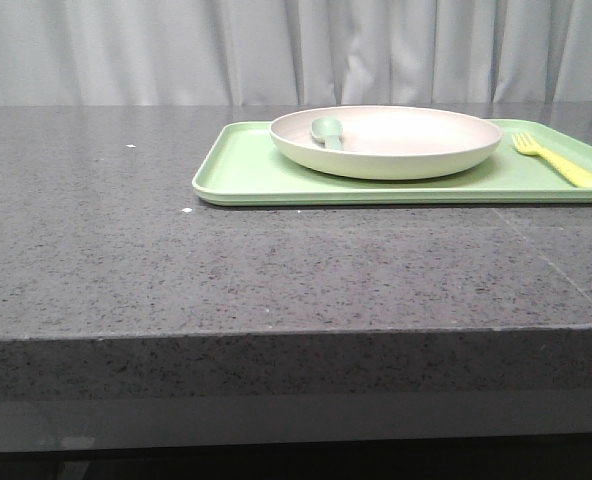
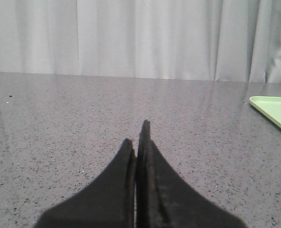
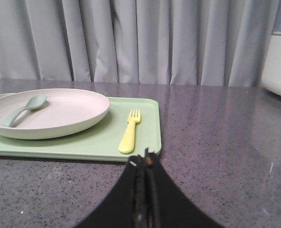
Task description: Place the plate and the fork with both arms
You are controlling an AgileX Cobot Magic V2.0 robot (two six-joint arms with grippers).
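On green tray [image 1: 238, 170]: plate [image 1: 416, 150] and fork [image 3: 129, 131] side by side, as wanted. Left gripper [image 2: 136, 137] and right gripper [image 3: 144, 159] pressed together, holding nothing.

I read the table [image 1: 176, 260] as dark grey stone, finely speckled. Tray [image 1: 246, 175] pale green. Plate [image 1: 396, 160] cream. Spoon [image 1: 328, 131] muted green. Fork [image 1: 561, 162] bright yellow. Curtain [image 1: 126, 50] light grey. Both gripper fingers [image 2: 154, 190] black.
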